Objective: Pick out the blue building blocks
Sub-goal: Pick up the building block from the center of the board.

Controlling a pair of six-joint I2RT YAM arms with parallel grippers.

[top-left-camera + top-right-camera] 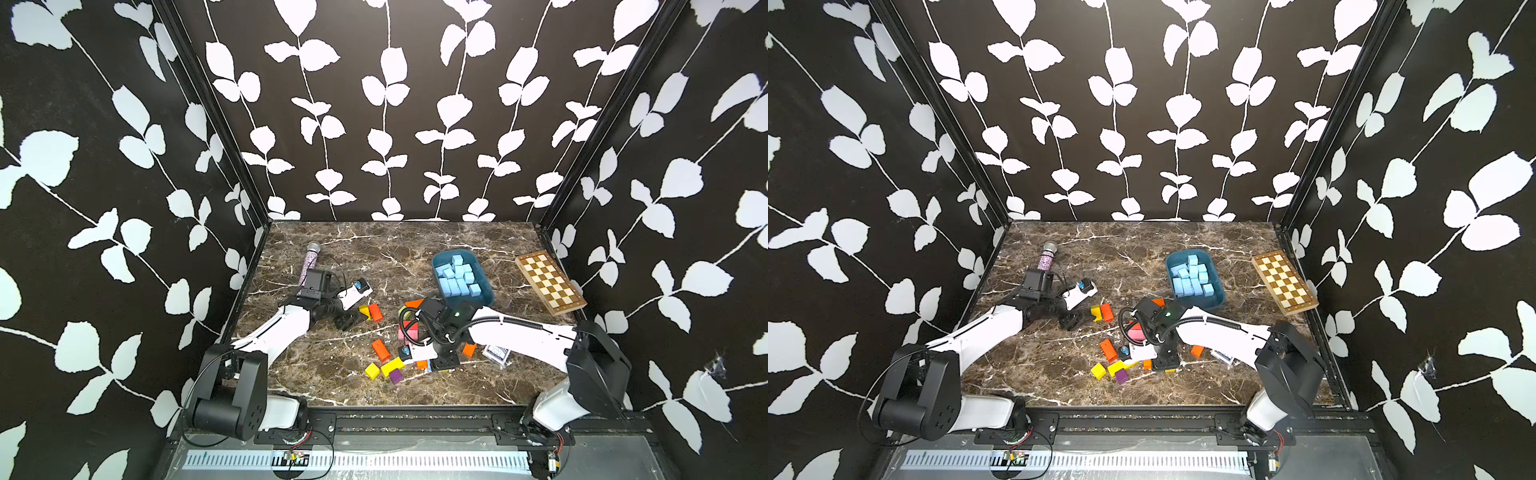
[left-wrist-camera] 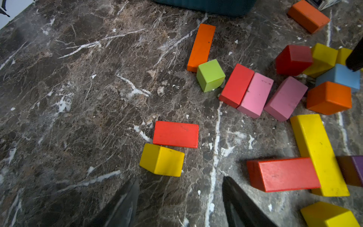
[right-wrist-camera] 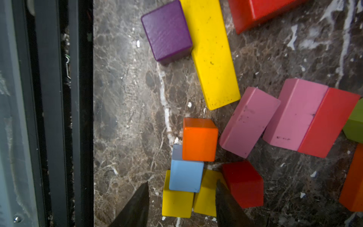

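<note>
While most of the sorting looks done, one blue block (image 3: 185,176) is out in the mixed pile near the front of the table (image 1: 374,257), and that's where the action is! It rests against yellow blocks (image 3: 176,204). An orange cube (image 3: 200,139) is pressed up against it and a red cube (image 3: 243,184) sits just beside.

Farther back, look at the teal tray (image 1: 473,300): a heap of blue building blocks (image 1: 457,276) is piled inside, plain in both top views. No other blue shows among the reds, pinks, oranges and yellows on the marble. The right arm hides part of the pile, though. By my reckoning this is nearly finished, with one pick to go.

Now the pincers. The right gripper (image 3: 181,202), the nearer one, is low over that stray. Its jaws are parted, one finger on each side of the blue block, with a sliver of gap on both sides, so nothing is gripped yet. One finger overlaps a yellow block in the wrist view, and I can't tell whether it touches.

The left gripper (image 2: 180,198), farther back across the table, has its jaws wide apart and empty. Bare marble lies between them, and a yellow cube (image 2: 162,160) sits just ahead, untouched.
</note>
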